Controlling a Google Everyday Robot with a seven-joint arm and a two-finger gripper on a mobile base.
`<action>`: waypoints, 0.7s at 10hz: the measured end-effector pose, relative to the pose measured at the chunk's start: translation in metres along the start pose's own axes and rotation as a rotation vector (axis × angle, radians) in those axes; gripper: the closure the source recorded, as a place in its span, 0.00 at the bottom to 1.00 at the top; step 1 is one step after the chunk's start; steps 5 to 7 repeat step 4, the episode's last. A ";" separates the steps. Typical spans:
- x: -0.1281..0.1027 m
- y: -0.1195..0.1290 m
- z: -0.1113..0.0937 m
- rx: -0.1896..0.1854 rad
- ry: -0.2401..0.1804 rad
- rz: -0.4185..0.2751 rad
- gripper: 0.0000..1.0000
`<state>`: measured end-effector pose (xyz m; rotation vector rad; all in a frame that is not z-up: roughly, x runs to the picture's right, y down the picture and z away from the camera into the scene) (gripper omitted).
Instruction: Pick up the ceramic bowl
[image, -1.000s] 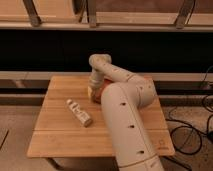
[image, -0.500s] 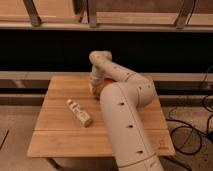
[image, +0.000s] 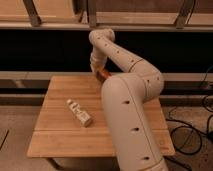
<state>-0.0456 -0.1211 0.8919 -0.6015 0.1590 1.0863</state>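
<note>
Your gripper (image: 98, 71) sits at the wooden table's (image: 60, 135) far edge, against the glossy orange ceramic bowl (image: 104, 74), mostly hidden behind the smooth arm (image: 127, 100). 1 pale bottle (image: 79, 112) lies flat.

gripper (image: 98, 71) at ceramic bowl (image: 105, 74), behind bottle (image: 79, 112) on table (image: 55, 135).

Tool (image: 97, 70) raised beyond folded arm (image: 127, 100)
</note>
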 end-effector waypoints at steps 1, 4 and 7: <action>-0.007 -0.002 -0.023 0.028 -0.037 -0.003 1.00; -0.018 0.018 -0.078 0.089 -0.105 -0.012 1.00; -0.018 0.018 -0.078 0.089 -0.105 -0.012 1.00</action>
